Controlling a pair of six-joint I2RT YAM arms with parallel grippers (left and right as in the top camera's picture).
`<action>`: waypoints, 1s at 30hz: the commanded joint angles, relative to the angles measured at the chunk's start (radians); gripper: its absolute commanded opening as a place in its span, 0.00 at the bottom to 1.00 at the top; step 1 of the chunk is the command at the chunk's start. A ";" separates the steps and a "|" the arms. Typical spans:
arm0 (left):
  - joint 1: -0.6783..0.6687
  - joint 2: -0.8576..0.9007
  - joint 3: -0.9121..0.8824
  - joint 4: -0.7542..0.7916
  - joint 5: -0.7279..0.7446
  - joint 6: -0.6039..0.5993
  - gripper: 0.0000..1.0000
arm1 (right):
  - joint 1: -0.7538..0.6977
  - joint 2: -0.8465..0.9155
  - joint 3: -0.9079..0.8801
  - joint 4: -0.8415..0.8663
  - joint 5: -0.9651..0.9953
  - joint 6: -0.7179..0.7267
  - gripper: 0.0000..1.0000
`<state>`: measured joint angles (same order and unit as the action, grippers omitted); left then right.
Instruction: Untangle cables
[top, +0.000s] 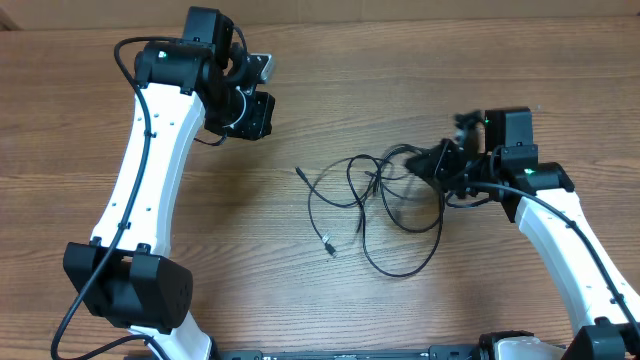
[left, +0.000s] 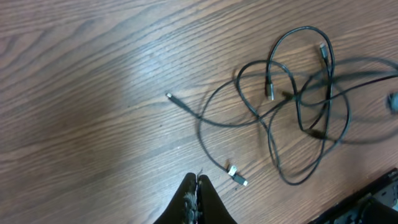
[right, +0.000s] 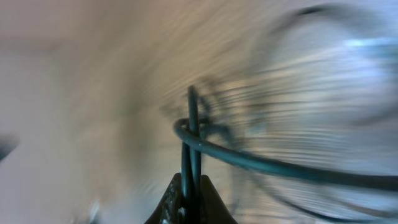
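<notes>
The cables lie as a loose black tangle mid-table, with plug ends at the left and front. My right gripper is at the tangle's right edge, shut on two cable strands; another strand crosses just beyond the fingertips. That view is heavily blurred. My left gripper hangs over the back left of the table, well away from the tangle. In the left wrist view the cables spread at the right, and the left gripper is shut with nothing in it.
The wooden table carries only the cables. A silver-tipped plug lies a short way right of my left fingertips. A dark edge shows at the lower right of the left wrist view.
</notes>
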<state>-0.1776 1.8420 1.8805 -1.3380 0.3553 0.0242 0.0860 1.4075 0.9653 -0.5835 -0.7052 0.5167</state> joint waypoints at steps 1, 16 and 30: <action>-0.021 -0.032 0.014 0.014 0.040 -0.013 0.04 | 0.027 -0.005 0.010 0.037 -0.414 -0.156 0.04; -0.147 -0.032 0.013 0.018 0.166 0.110 0.26 | 0.061 -0.005 0.011 0.060 -0.395 -0.201 0.04; -0.231 -0.031 0.013 0.022 0.223 0.268 0.27 | 0.119 -0.005 0.011 0.200 -0.422 -0.154 0.04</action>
<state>-0.4049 1.8420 1.8805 -1.3167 0.5545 0.2443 0.2035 1.4075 0.9653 -0.4179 -1.1343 0.3107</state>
